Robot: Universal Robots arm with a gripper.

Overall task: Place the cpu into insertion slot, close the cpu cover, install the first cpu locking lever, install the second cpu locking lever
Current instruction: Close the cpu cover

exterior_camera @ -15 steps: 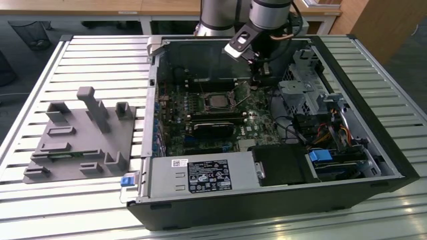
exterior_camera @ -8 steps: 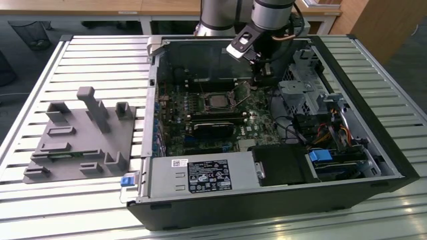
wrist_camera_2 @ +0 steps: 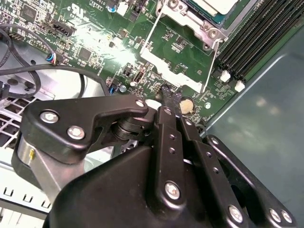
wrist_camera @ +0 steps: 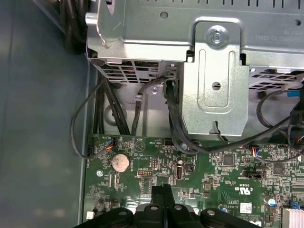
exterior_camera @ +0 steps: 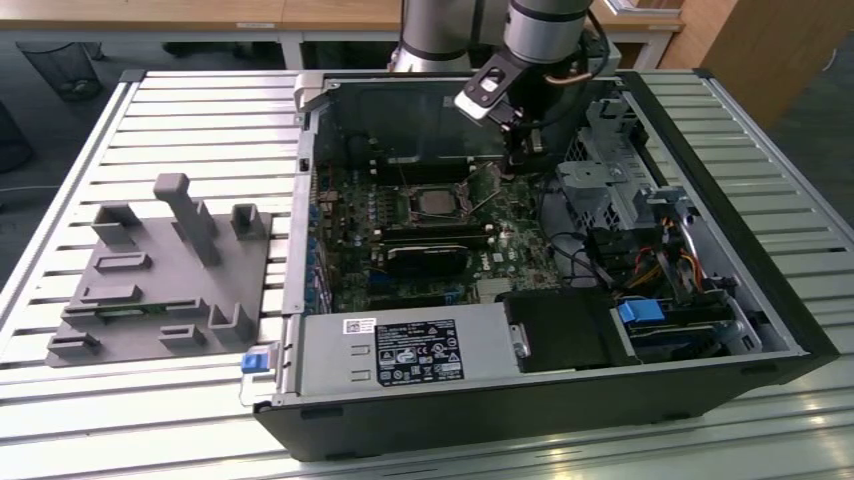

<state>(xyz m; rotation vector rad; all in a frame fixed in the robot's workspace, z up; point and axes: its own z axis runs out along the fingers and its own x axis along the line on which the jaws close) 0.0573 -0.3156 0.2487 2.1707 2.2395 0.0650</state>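
Pincer (wrist_camera_2: 165,95), fingers pressed together and gripping nothing, tips low over the green board (wrist_camera_2: 95,42). Nearby but clear of the tips, the cpu (wrist_camera_2: 216,4) lies seated in the insertion slot (exterior_camera: 458,204). Probably the locking-lever stage: a thin wire lever (wrist_camera_2: 211,64) looks unlatched and would need careful hooking.
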